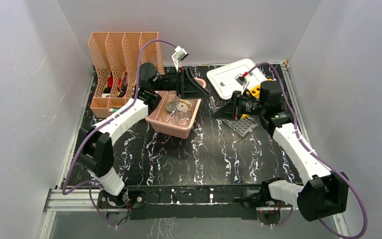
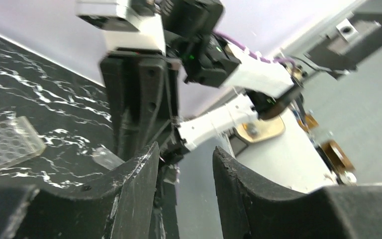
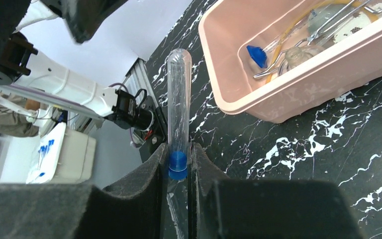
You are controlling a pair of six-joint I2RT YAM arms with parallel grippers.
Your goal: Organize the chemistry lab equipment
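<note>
- Your right fingers (image 3: 160, 162) are closed on a clear test tube (image 3: 179, 99), pinching it at its blue-capped end. The long clear body sticks out well past the tips, unsupported.
- Your left fingers (image 2: 146, 167) stand partly open with nothing between them (the gap shows only the other arm beyond).
- The pink tub (image 3: 258, 102) sits ahead of the right fingers and off to their right, with the blue clip (image 3: 256, 55) and metal tweezers (image 3: 323, 25) inside. The clear rack (image 2: 5, 144) lies on the table (image 3: 328, 164), to the right of the left fingers and nearer you.
- Slip risk: the hold is at one end only, so a quick swing could pivot the tube or let it slide out.
- Collision risk: the two sets of fingers face each other at close range — a careless reach could knock the tube's free end against the left fingers or the tub wall.
</note>
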